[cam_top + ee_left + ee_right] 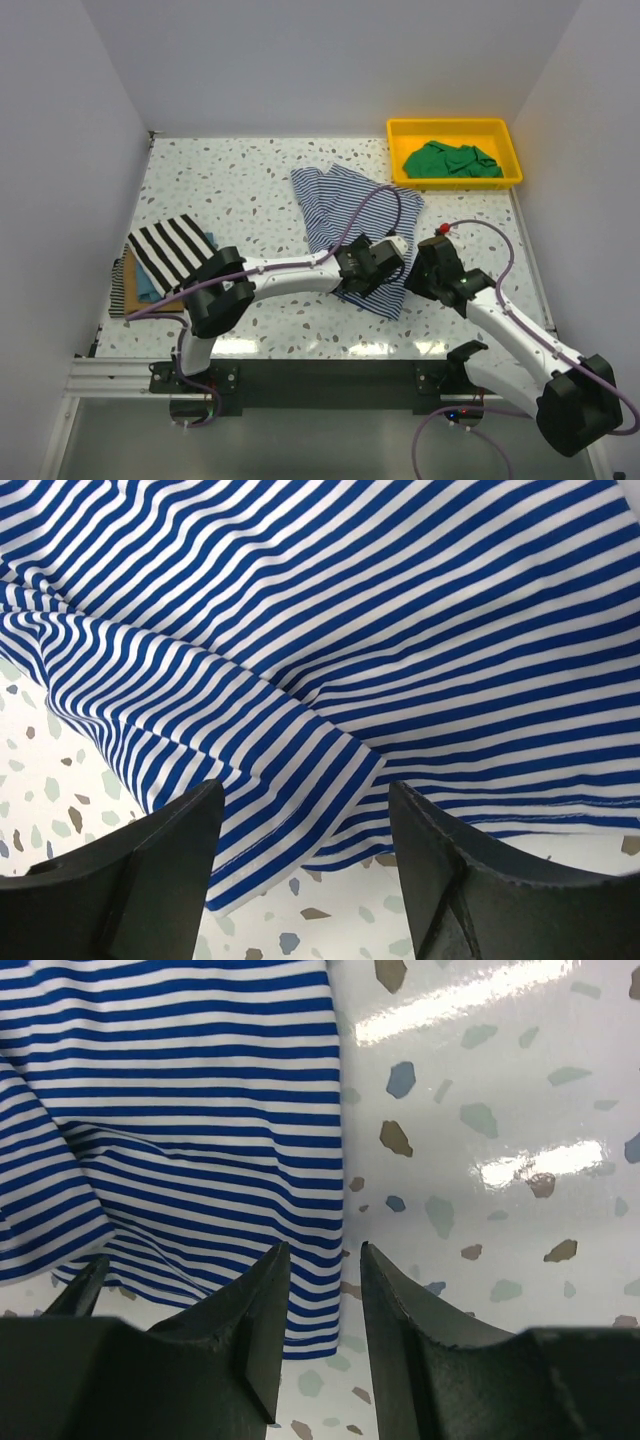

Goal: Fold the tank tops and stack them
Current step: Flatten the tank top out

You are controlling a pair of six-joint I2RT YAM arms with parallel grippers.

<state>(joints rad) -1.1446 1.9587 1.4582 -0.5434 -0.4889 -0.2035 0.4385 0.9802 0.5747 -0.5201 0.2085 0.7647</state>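
Navy-white striped tank top (pixel 345 205) lies spread out but rumpled near the middle of the speckled table (pixel 230 180), seen from the top camera. Its long axis runs from about 11 o'clock to 5 o'clock. The stripes are thin and close-set, blue on white. Soft folds run across the cloth, and one hem corner points toward 6 o'clock.

The left gripper (pixel 385 265) hangs over the near part of the top. In its wrist view its fingers (pixel 160 870) stand wide apart with a folded corner of the cloth between them, and the folded hem of the striped cloth (pixel 400 630) lies just past the tips at 12 o'clock. The right gripper (pixel 425 270) sits at the garment's 3 o'clock edge. Its wrist view shows only a narrow gap between the fingers (pixel 255 1310), and they hold nothing. One tip is over the cloth's side edge (pixel 170 1090), the other over bare table.

A green tank top (pixel 450 160) lies crumpled in the yellow tray (pixel 455 124) at the table's 1 o'clock corner. At 9 o'clock a folded black-white striped top (pixel 172 248) rests on a blue one (pixel 148 288) and a tan one (pixel 128 290)
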